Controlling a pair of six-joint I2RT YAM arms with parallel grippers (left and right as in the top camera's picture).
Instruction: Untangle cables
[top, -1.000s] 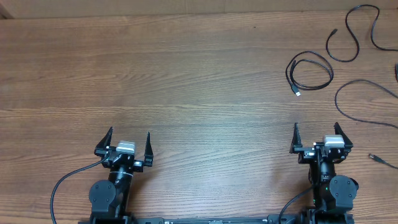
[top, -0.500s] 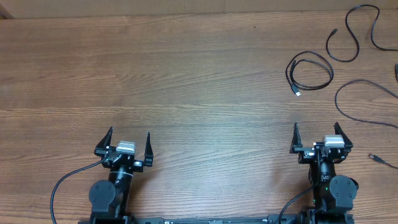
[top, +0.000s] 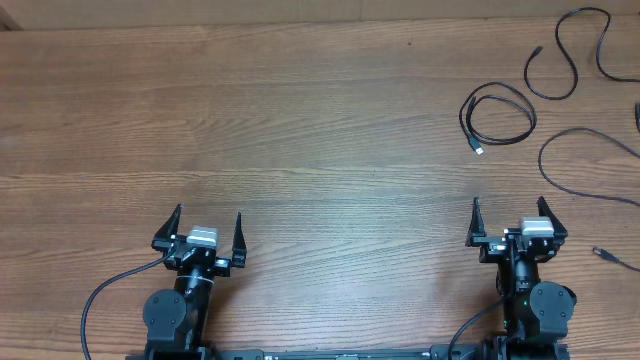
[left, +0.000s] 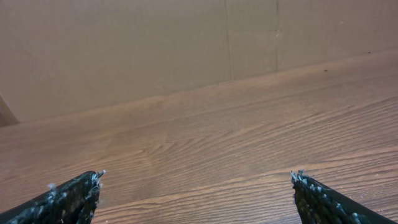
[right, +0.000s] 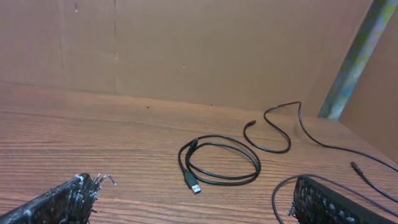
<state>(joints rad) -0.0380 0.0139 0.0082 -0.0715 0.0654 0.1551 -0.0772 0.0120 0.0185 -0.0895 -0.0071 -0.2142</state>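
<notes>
Three thin black cables lie apart at the table's far right. A coiled cable (top: 497, 116) with a USB plug also shows in the right wrist view (right: 219, 163). A wavy cable (top: 566, 55) lies behind it (right: 277, 134). A long curved cable (top: 575, 165) runs to the right edge, and its loop shows by my right finger (right: 280, 186). My right gripper (top: 511, 222) is open and empty, near the front edge, well short of the cables (right: 193, 199). My left gripper (top: 208, 228) is open and empty at the front left (left: 196, 199).
A brown cardboard wall (left: 155, 43) stands along the table's far edge (right: 155, 43). A small plug end (top: 603, 255) lies at the right of my right gripper. A greenish post (right: 354, 56) stands at the far right.
</notes>
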